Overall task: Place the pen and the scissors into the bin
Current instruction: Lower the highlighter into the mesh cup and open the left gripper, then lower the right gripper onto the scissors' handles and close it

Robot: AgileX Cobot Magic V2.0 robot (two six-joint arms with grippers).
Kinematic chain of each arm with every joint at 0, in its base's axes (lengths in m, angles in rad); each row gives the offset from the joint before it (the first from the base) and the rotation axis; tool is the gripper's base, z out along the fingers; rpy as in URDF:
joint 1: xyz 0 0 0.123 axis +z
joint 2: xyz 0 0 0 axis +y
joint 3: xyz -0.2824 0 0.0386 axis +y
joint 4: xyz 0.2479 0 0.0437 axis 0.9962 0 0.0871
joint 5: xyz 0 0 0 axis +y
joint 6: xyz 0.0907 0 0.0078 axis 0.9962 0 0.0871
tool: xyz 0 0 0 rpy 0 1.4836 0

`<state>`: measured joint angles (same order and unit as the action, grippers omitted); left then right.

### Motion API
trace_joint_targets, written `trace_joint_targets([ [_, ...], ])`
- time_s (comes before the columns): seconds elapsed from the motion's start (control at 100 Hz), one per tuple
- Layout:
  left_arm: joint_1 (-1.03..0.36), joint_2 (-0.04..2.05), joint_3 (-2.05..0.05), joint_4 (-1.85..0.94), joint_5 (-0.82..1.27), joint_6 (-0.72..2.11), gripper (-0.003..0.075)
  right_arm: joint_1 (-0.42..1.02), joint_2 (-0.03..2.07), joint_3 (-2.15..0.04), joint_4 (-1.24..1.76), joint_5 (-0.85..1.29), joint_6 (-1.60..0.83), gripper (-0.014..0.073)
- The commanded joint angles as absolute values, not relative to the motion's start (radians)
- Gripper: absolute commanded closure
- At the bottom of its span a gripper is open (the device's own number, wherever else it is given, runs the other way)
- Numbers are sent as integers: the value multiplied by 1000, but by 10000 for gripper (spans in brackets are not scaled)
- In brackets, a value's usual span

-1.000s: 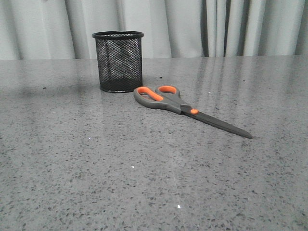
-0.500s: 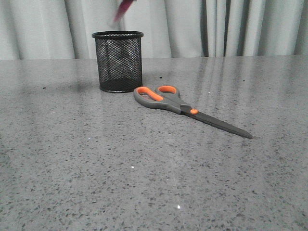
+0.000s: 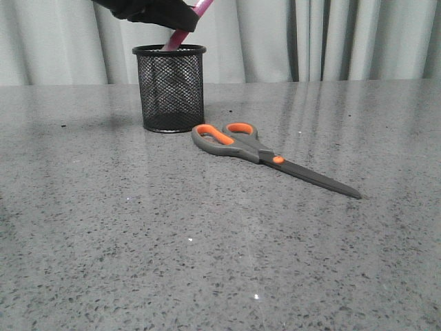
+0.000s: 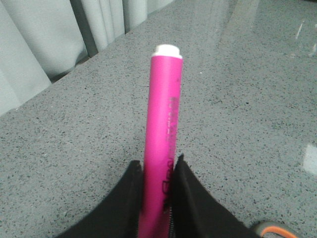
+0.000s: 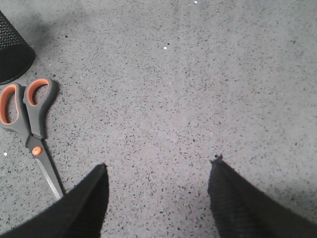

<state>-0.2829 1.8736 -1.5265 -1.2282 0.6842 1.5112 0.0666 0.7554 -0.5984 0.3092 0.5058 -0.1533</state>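
My left gripper point(image 3: 180, 21) is shut on the magenta pen point(image 3: 176, 38) and holds it tilted over the black mesh bin point(image 3: 169, 88), its lower end at or just inside the rim. In the left wrist view the pen point(image 4: 163, 134) stands between the two black fingers, its white cap point(image 4: 167, 50) at the far end, with the left gripper point(image 4: 157, 166) closed on it. The scissors point(image 3: 265, 157) lie flat on the table right of the bin, handles toward it. They also show in the right wrist view point(image 5: 30, 130). My right gripper point(image 5: 159, 166) is open and empty above the table.
Grey speckled tabletop point(image 3: 207, 262) stretches all round. Pale curtains point(image 3: 310, 38) hang behind the far edge. The bin's base point(image 5: 12, 49) shows at the corner of the right wrist view, close to the scissors' handles.
My left gripper has come down into the front view above the bin, bringing the pen from the top edge down to the bin's rim. The scissors and bin have not moved.
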Motion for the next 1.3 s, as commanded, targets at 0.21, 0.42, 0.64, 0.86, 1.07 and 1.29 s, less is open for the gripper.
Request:
trace_joint_targets([
  [0.21,-242,1792,-1557,-1373,723,1509,211,61,760,-638,308,444,-165,194],
  [0.42,-135,1690,-1557,-1410,890,1508,300,61,760,-638,308,436,-165,194],
  [0.64,31,1563,-1557,-1410,1159,1505,601,61,768,-638,312,435,-165,194],
  [0.86,165,1420,-1545,-1264,1170,1412,740,63,783,-666,314,489,-173,194],
  [1.07,167,1232,-1385,-1081,865,1204,740,127,867,-861,319,658,-303,194],
  [1.29,115,1096,-1111,-1077,652,1164,740,283,1124,-1149,294,928,-339,194],
])
